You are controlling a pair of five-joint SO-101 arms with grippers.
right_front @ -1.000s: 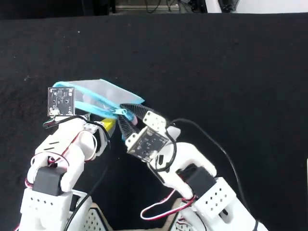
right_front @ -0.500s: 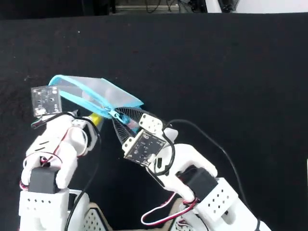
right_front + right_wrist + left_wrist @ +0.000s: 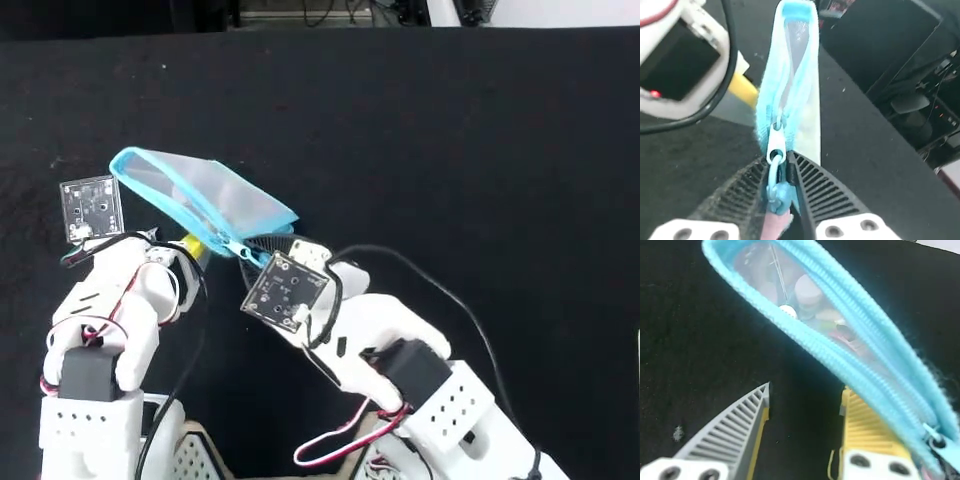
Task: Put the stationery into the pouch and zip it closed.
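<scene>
A translucent pouch (image 3: pixel 205 195) with a blue zipper hangs tilted between the two arms. In the left wrist view, small pieces of stationery (image 3: pixel 810 292) show inside the pouch (image 3: pixel 850 335) between its two blue zipper bands. My left gripper (image 3: pixel 806 388) stands open just below it, and one zipper band crosses over the yellow finger (image 3: pixel 867 432). In the high view that gripper (image 3: pixel 190 250) sits under the pouch's near edge. My right gripper (image 3: pixel 786 161) is shut on the zipper pull (image 3: pixel 775 145) at the pouch's (image 3: pixel 792 65) near end, also seen as the right gripper (image 3: pixel 255 250) from above.
The table is covered by a black cloth (image 3: pixel 450 150), with free room to the right and behind the pouch. Both arms' white bodies crowd the front edge. A black cable (image 3: pixel 440 290) loops over the right arm.
My left arm has swung to the left and sits under the pouch. My right gripper has dipped slightly with the pouch's end, and the pouch now lies more spread out.
</scene>
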